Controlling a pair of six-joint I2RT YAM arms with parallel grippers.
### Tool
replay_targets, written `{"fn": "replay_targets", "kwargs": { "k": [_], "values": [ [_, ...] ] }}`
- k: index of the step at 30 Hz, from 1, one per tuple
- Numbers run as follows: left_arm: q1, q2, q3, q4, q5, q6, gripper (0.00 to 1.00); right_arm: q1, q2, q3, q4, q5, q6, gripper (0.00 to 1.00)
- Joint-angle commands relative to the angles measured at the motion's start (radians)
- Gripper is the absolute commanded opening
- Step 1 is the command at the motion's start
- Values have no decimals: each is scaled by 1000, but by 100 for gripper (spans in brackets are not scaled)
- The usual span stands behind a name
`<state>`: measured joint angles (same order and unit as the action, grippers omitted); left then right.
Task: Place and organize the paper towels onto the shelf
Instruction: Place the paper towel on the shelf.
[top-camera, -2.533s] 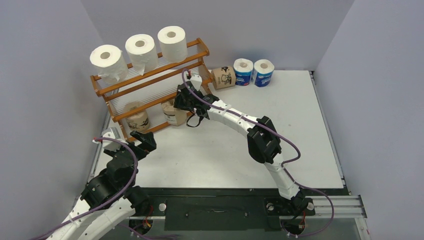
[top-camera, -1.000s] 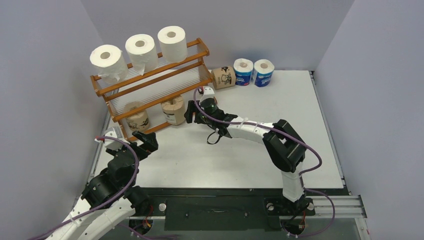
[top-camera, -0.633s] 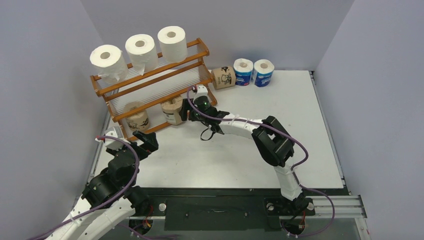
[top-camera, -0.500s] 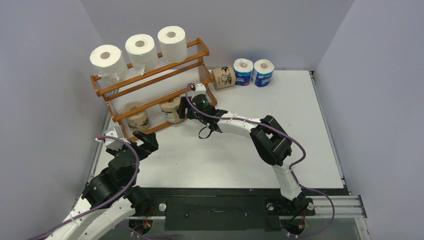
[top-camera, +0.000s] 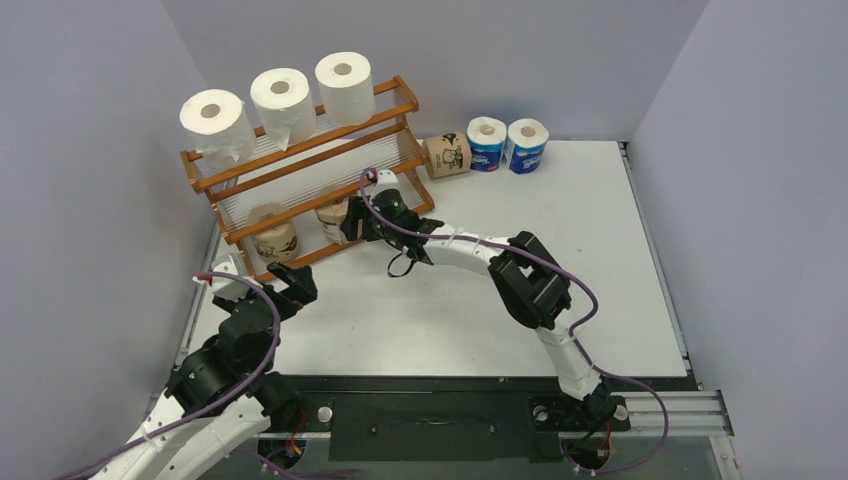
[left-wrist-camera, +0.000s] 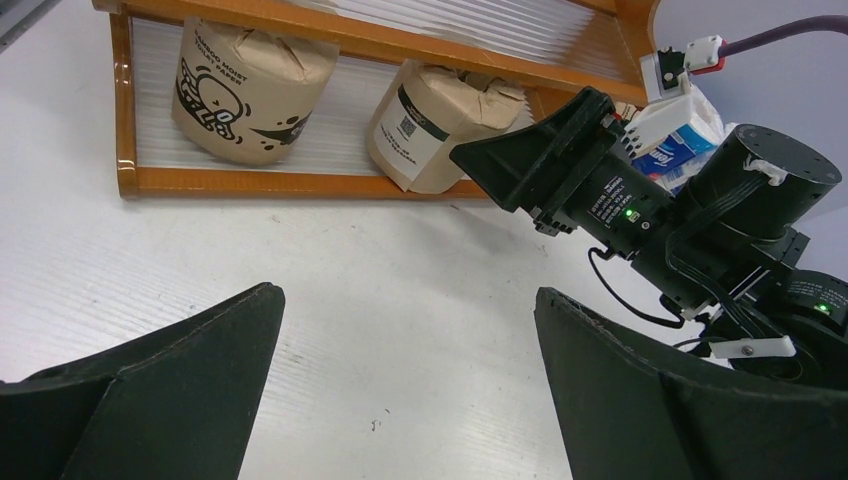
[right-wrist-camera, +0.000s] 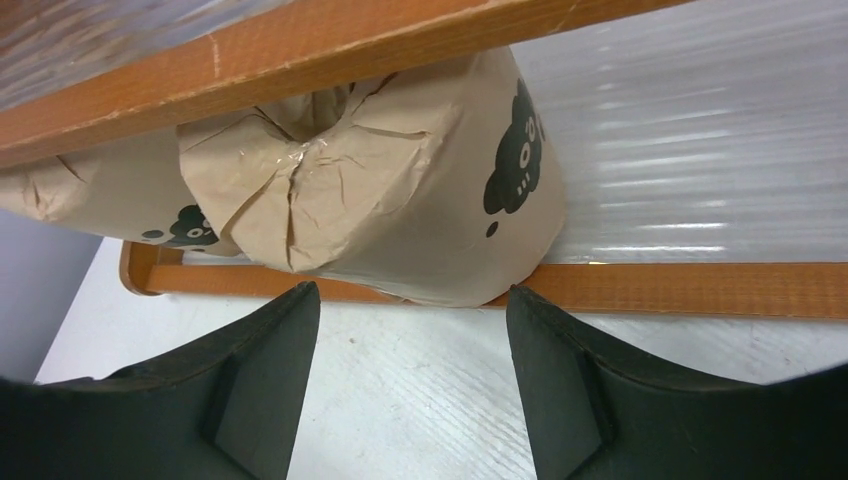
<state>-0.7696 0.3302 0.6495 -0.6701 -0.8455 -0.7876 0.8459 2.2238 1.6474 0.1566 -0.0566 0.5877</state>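
Fingers of the right gripper stand apart just in front of a brown roll on the shelf's bottom tier. Its black print shows a cloud figure and a QR label; the lettering is unreadable. Left gripper, spread wide, hangs near the shelf's front.

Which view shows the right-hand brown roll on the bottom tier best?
Right wrist: the brown roll fills it, print and folds clear. Left wrist shows it smaller; top external shows only a part.

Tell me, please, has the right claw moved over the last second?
Yes: the right claw has shifted left, closing on the brown roll on the shelf's bottom tier.
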Motion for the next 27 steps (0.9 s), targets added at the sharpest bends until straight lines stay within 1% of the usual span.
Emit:
{"fn": "replay_targets", "kwargs": {
  "k": [1, 4, 7, 10, 14, 17, 23, 27],
  "values": [
    [6, 1, 6, 28, -12, 14, 96, -1, -48, -30, 68, -1, 32, 64],
    [5, -1, 5, 27, -13, 12, 96, -37, -122, -127, 174, 5, 86, 63],
    [6, -4, 2, 29, -12, 9, 96, -73, -158, -221, 261, 3, 169, 61],
    [5, 0, -1, 34, -8, 7, 96, -109, -160, -251, 304, -8, 245, 58],
    [6, 4, 2, 32, -9, 5, 96, -134, -126, -228, 337, -25, 316, 55],
    [6, 1, 4, 28, -12, 5, 96, -140, -85, -184, 325, -26, 344, 53],
    [5, 0, 3, 23, -21, 5, 96, -150, -4, -77, 299, -26, 431, 44],
    [6, 4, 2, 25, -22, 4, 96, -146, 28, -33, 286, -29, 457, 39]
  ]
}}
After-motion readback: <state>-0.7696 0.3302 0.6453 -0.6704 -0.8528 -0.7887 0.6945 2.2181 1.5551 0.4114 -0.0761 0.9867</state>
